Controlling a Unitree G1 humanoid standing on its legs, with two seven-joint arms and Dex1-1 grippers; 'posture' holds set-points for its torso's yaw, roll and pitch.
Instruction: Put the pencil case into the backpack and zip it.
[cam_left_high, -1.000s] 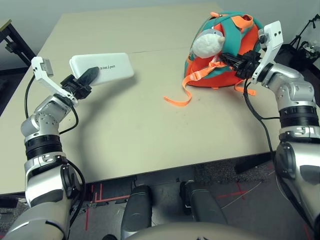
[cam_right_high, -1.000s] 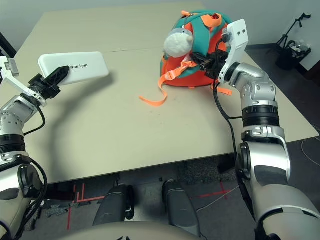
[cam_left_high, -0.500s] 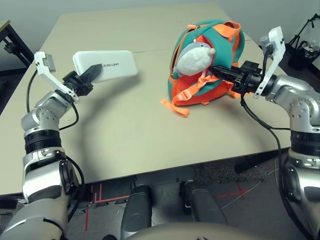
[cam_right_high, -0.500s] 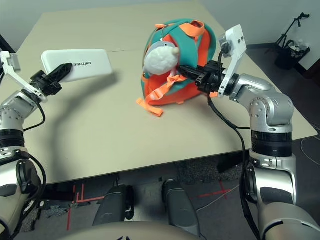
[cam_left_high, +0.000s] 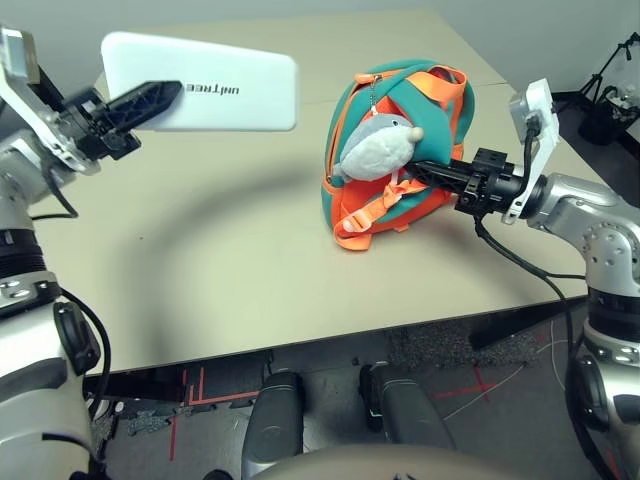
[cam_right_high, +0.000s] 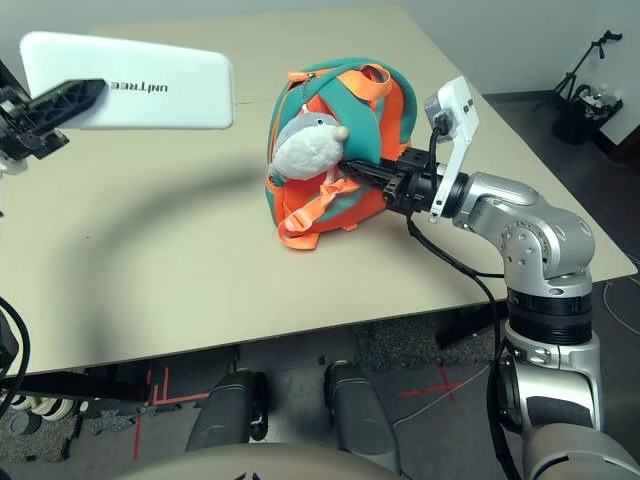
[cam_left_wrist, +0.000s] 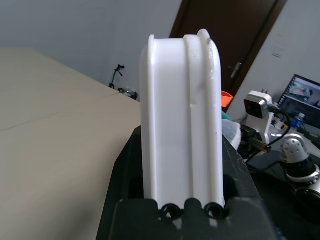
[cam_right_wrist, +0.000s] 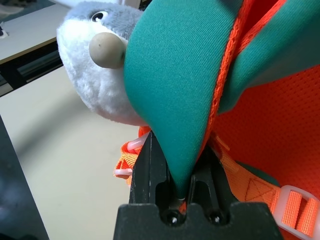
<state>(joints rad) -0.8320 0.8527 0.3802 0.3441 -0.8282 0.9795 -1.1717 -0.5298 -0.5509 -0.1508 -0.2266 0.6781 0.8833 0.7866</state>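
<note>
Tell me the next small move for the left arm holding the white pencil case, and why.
Probably carry the pencil case toward the backpack. The left gripper holds it raised off the table, apart from the backpack, which the right gripper pinches upright by a teal strap. Whether it is unzipped cannot be seen.

Carrying the pencil case and pinching the backpack (cam_left_high: 400, 150), sitting toward two o'clock on the beige surface (cam_left_high: 220, 270), its orange straps (cam_left_high: 365, 222) trailing onto the top.

- Beige worktop (cam_left_high: 250, 270), seam across its far half.
- Dark floor (cam_left_high: 480, 385) with red tape marks.
- Pale wall, dark door (cam_left_wrist: 225, 45), lit monitor (cam_left_wrist: 304, 92) nearby.
</note>
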